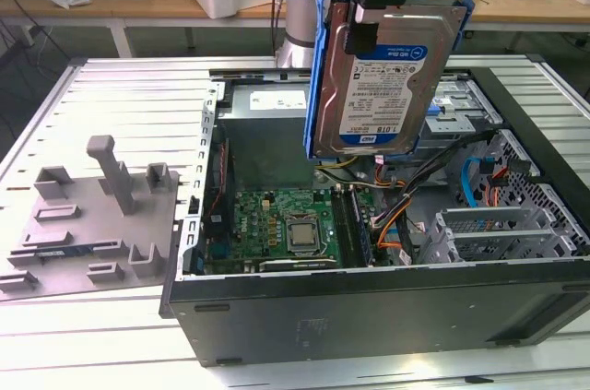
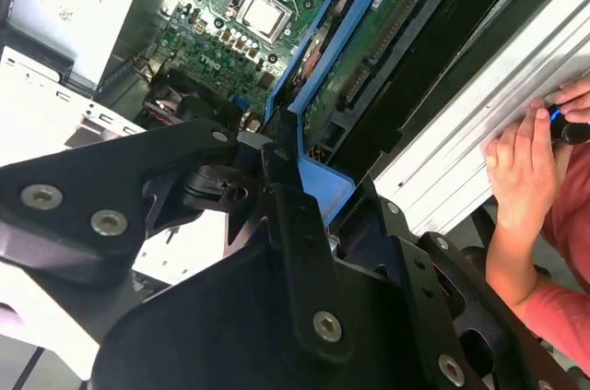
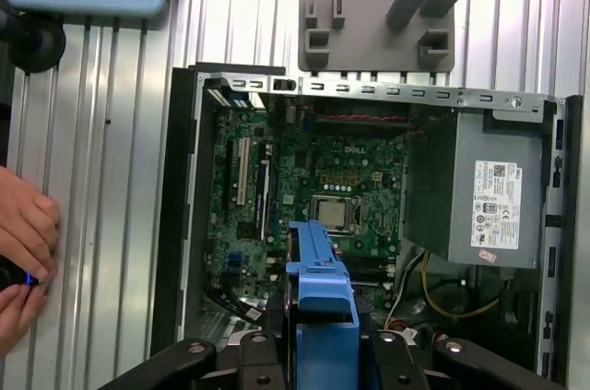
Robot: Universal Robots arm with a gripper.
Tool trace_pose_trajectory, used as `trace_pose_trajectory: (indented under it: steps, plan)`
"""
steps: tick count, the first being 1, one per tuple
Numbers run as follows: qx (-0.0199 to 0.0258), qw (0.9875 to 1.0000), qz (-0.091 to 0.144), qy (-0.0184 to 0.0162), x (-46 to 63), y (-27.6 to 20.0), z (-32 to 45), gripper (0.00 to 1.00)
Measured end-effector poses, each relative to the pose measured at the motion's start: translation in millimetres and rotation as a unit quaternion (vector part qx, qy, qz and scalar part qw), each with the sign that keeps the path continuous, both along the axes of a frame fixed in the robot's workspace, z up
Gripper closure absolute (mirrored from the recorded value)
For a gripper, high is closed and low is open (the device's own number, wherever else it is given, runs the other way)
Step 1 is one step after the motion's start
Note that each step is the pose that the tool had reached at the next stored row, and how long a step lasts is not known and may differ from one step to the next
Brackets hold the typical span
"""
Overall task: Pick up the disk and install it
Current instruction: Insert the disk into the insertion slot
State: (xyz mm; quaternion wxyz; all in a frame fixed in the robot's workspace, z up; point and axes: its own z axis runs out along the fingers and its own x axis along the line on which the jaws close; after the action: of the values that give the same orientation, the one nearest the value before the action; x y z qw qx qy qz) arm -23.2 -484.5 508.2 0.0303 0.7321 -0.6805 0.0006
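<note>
Gripper (image 1: 362, 32) clamped on disk (image 1: 387, 86) | disk upright | above open computer case (image 1: 369, 316)

Disk (image 1: 383, 76): silver drive, white-and-blue label (image 1: 392, 86) facing the exterior view, clipped in blue carrier frame (image 1: 316, 86). Stands on edge, near upright, slightly tilted, aloft above the open computer case (image 1: 369, 316), touching nothing inside.

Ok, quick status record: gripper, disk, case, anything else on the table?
gripper: shut on the disk, above the case
disk: in blue carrier, hanging on edge, label toward the exterior camera, not installed
case: lid off, motherboard exposed
grey fixture: on the table, at the exterior view's left of the case
hand: on the table, apart from the case
</note>
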Motion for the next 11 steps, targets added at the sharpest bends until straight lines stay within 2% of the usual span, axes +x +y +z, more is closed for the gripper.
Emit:
trace_pose_trajectory:
  steps: [3,6,7,9,11]
  plan:
    - [-0.0001,1.0,0.003,-0.004,0.0,-0.4,-0.5,0.63]
    - [-0.0001,0.9999,0.006,-0.0133,0.1,-1.3,-0.9,0.63]
    - [0.0,0.9999,0.007,-0.0151,0.1,-2.5,-0.8,0.63]
    - [0.0028,0.9998,0.007,-0.0165,0.0,-5.9,-0.9,0.63]
    - [0.009,0.9998,0.007,-0.0174,0.0,-10.0,-1.0,0.63]
